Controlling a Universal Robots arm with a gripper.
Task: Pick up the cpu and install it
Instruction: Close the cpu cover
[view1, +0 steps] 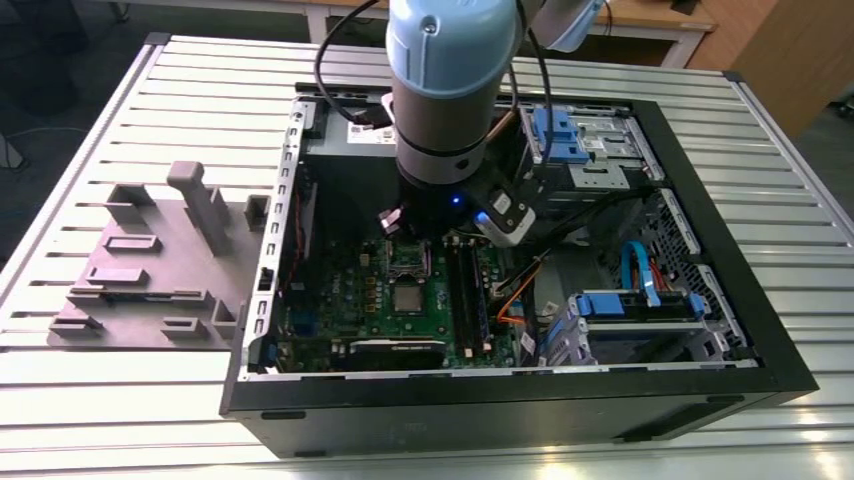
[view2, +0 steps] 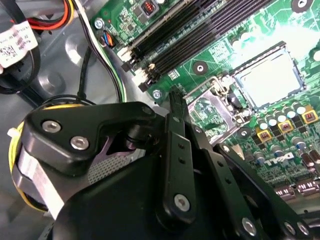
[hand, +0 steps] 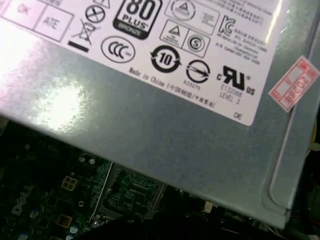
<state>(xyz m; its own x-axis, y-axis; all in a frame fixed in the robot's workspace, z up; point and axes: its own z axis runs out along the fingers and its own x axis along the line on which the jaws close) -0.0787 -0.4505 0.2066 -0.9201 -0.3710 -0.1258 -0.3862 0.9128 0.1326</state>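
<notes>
Hand (view1: 424, 228) over motherboard (view1: 350, 300) near cpu (view1: 404, 298); white printed label (hand: 150, 40) on grey casing (hand: 175, 140)

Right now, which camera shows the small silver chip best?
The second wrist view: the chip is large and uncovered. The exterior view shows it far smaller; the first wrist view faces a grey box.

A silver metal table (view1: 120, 400) with a top of long, ribbed slats running from the exterior view's left to its right fills the scene. Two things lie directly on it. A large black computer case (view1: 534, 415) lies on its side with the open side facing up, taking up the middle and the exterior view's right. Just beside its left wall sits a flat grey plastic holder (view1: 140, 275) with upright rectangular posts and low blocks rising from it.
</notes>
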